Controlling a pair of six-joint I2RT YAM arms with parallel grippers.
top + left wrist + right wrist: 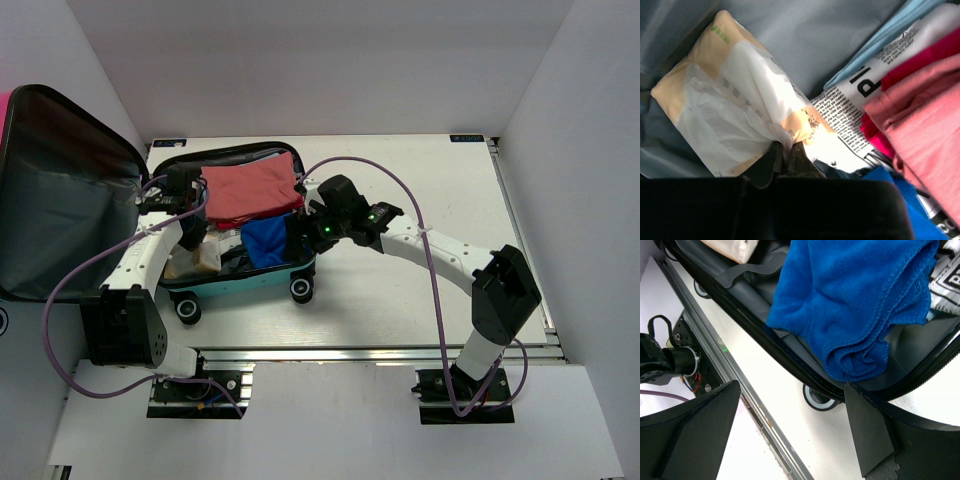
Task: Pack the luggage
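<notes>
1. The luggage lies open on the left part of the table. Its teal shell and wheels face the arms, and its lid is raised at the far left.
2. Contents: a pink garment at the far end, a blue towel against the near right rim, black-and-white printed cloth between them, and a plastic-wrapped packet at the left.
3. Left gripper: lowered inside the luggage, jaws closed, tips pinching the edge of the packet's wrapper.
4. Right gripper: fingers spread wide and holding nothing, poised over the near right rim, just beside the towel.
</notes>
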